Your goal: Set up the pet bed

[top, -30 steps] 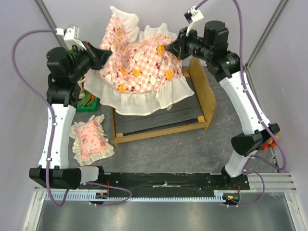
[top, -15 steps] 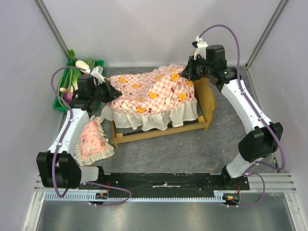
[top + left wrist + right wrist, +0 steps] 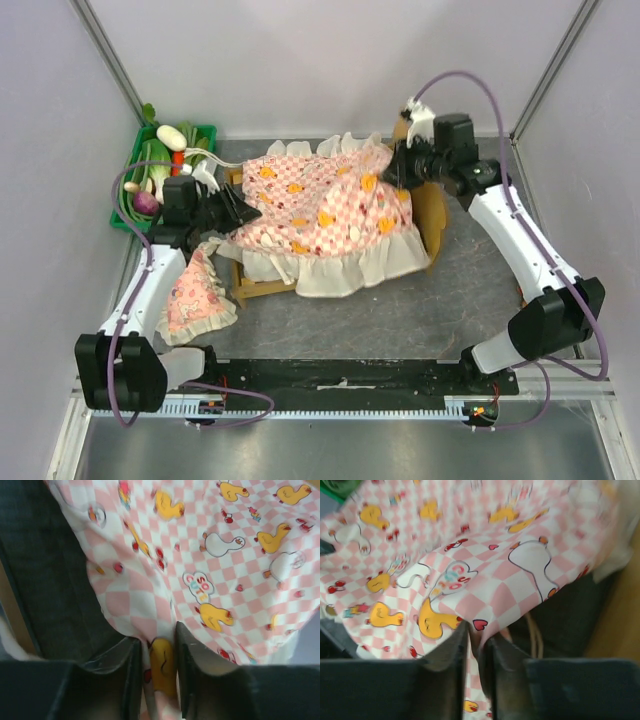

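Watching mattress [image 3: 320,215] drape over pet bed [image 3: 437,215]; my left fingers [image 3: 195,680] and right fingers [image 3: 447,655] each pinch its cloth, barely parted.

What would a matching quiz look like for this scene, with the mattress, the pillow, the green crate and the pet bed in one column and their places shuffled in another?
1 mattress
2 pillow
3 green crate
4 pet bed

A in the far left corner
B mostly covered, headboard showing at right
C draped over the bed
D lying left of the bed

Pairs: 1-C, 2-D, 3-A, 4-B
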